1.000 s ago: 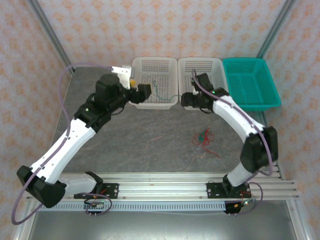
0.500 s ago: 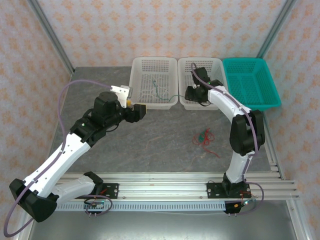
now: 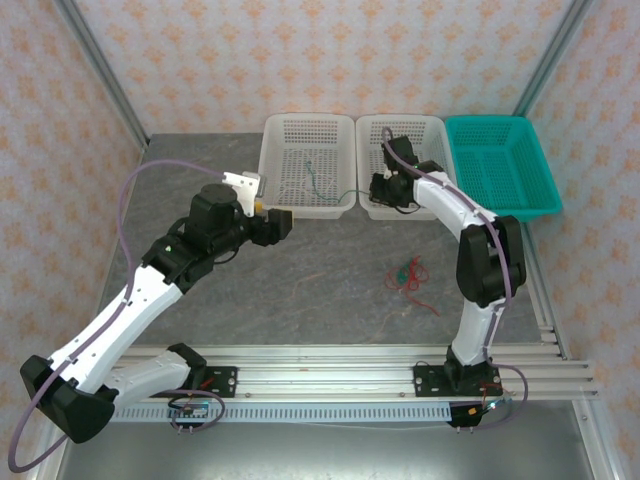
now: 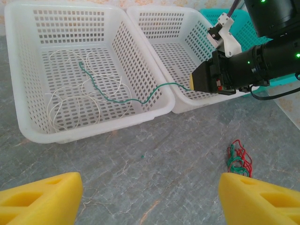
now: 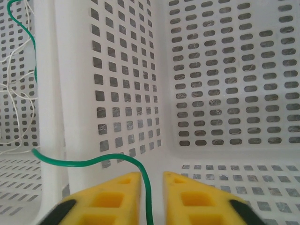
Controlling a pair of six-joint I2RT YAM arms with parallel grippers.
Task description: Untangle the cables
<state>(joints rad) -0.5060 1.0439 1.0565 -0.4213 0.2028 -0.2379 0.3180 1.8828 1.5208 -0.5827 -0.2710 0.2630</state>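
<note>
Snag risk: green cable (image 4: 112,98) crossed white basket (image 4: 93,129) rim; pulling might drag basket. Right fingers (image 5: 133,185) sat narrow around cable, pinch unclear; left fingers (image 4: 42,197) gaped wide.

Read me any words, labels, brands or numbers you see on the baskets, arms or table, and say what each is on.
No text can be read.
The left white basket, the middle white basket and the teal basket are plain.
The small circuit board at the left arm's base is too small to read.
</note>
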